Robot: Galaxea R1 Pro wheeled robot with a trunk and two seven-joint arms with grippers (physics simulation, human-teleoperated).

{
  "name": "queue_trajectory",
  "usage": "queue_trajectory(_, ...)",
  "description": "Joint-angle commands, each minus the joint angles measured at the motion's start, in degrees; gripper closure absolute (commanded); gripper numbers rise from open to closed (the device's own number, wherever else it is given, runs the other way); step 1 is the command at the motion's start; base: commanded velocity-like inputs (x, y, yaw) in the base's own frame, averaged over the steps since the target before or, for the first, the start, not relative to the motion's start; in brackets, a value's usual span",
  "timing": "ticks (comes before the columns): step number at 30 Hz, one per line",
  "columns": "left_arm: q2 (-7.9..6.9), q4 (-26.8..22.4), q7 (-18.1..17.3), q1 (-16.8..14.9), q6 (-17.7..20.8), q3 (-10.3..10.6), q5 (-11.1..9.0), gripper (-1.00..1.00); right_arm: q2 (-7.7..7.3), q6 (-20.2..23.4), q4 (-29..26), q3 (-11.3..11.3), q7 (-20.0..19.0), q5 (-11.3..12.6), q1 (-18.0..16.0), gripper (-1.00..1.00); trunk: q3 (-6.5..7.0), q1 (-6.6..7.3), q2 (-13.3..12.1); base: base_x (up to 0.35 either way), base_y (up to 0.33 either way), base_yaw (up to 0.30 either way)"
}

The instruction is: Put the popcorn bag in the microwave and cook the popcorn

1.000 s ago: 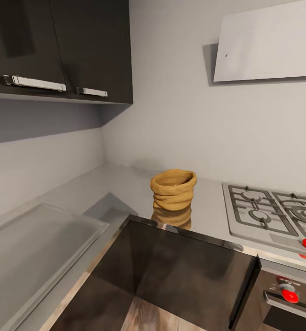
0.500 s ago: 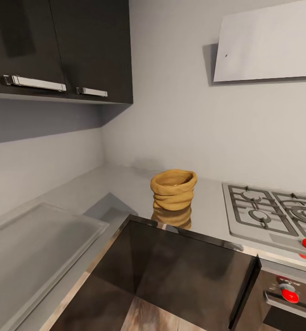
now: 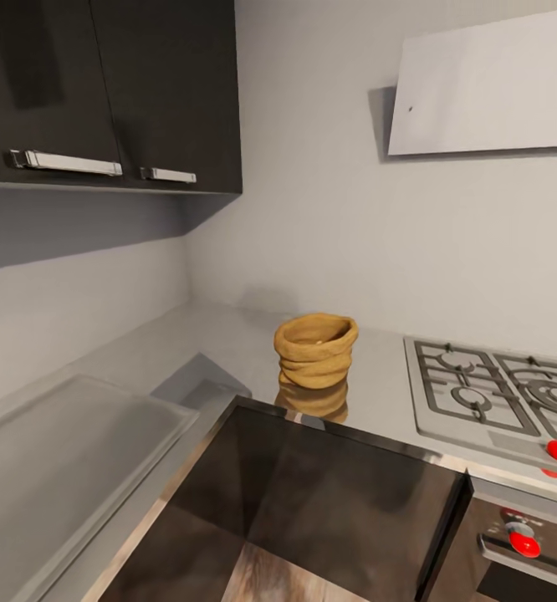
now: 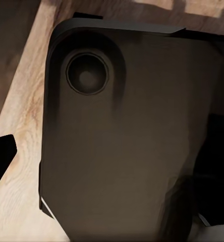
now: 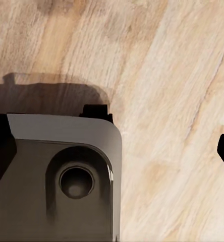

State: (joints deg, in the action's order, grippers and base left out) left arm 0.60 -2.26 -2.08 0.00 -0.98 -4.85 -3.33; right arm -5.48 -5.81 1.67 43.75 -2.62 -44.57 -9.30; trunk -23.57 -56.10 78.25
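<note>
i'm looking into a kitchen corner: grey walls, dark upper cabinets with bright bar handles, a pale range hood high on the far wall, and the grey reflective tabletop wrapping round the corner above dark cabinet fronts. the popcorn bag stands upright on that tabletop, near its front edge, mouth up, rim rolled, with its reflection just below it; i can make out a pale patch inside the mouth but can't say for sure it's kernels. a gas hob with red knobs sits beside it, apart from the bag, and a shallow sink basin lies along the other run of the tabletop. from the wrist views i get wood floor and the robot's dark base under the arms, so i judge both arms are hanging low at my sides; as for each hand, i cannot tell whether it is open or closed. i read this as the approach step, with the pickup not begun: the bag is untouched and nothing is near it. the next move calls for raising one arm over the tabletop edge, opening that hand wide, and coming at the sack from the side or above around its wrinkled body, squeezing gently since it looks soft. then i'll need to find the microwave.
</note>
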Motion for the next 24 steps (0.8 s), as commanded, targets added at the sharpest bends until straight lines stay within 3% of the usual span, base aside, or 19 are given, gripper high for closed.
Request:
queue_trajectory(1,0.01,-0.02,-0.21,0.00,-0.07,-0.42,-0.35,-1.00,-0.06,-0.28,0.18,0.46,-0.04,-0.25,-0.08,-1.00,0.13,0.23,-0.38,0.000,0.000,0.000)
queue_trajectory(24,0.02,-0.02,-0.21,0.00,-0.07,-0.42,-0.36,-1.00,-0.06,-0.36,0.18,0.46,-0.02,-0.25,-0.03,-1.00,4.26,5.28,-9.61,0.000,0.000,0.000)
